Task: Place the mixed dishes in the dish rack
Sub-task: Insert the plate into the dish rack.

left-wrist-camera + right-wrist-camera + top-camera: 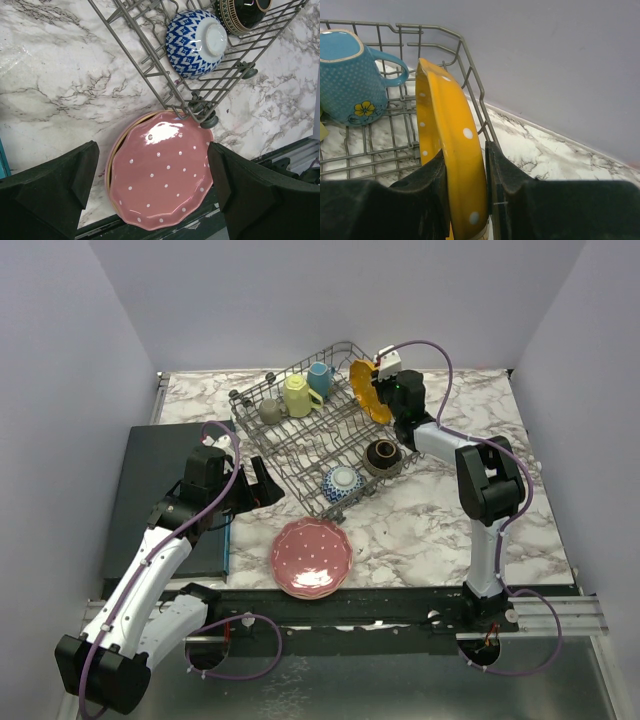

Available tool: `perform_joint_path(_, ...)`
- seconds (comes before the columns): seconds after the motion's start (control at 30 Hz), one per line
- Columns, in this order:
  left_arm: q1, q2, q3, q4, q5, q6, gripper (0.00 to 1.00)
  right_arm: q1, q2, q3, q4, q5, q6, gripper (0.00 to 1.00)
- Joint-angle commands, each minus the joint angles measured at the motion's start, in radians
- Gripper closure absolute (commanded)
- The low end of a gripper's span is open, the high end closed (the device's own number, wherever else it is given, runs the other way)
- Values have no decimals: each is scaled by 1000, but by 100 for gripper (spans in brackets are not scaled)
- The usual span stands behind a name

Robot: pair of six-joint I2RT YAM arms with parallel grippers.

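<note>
Plates going in on edge seems to be the reasoning here. The right claw [466,155] is clamping the rim of the yellow-orange dotted plate [447,115], jaws narrowed onto its thickness, so the plate is standing upright and edge-on straight ahead of the fingers. It is standing inside the far corner of the dish rack [470,65], probably so it can slot between the wires. The blue mug [347,75] is sitting in the rack just left of that claw, close enough that a sideways tilt could knock it. The left claw [152,155] is gaping wide and gripping nothing. It is hanging off to one side of the pink dotted plate [160,172], which is lying flat on the marble table [55,75] below, on top of a peach plate [112,160]. Beyond its fingertips, the blue-patterned bowl [195,42] and the dark bowl [245,12] are resting inside the rack. This pose suggests the left claw is lining up for the next pick, with the pink plate and the one beneath it not yet loaded.
</note>
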Motion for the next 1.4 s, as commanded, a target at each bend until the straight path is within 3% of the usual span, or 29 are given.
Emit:
perform_joint_path(0.0,7,0,-7,23,15,13,2,-4,-23,-10,55,92,82,85)
perform_joint_path(0.33,8,-2,-8,25,22,13,2,-4,-52,-11,30,95,100,57)
perform_joint_path(0.63,8,-8,-8,25,22,12,2,-3,-74,-11,11,91,120,42)
perform_joint_path(1.37,10,-8,-9,25,21,11,2,-2,-105,-4,-9,89,131,29)
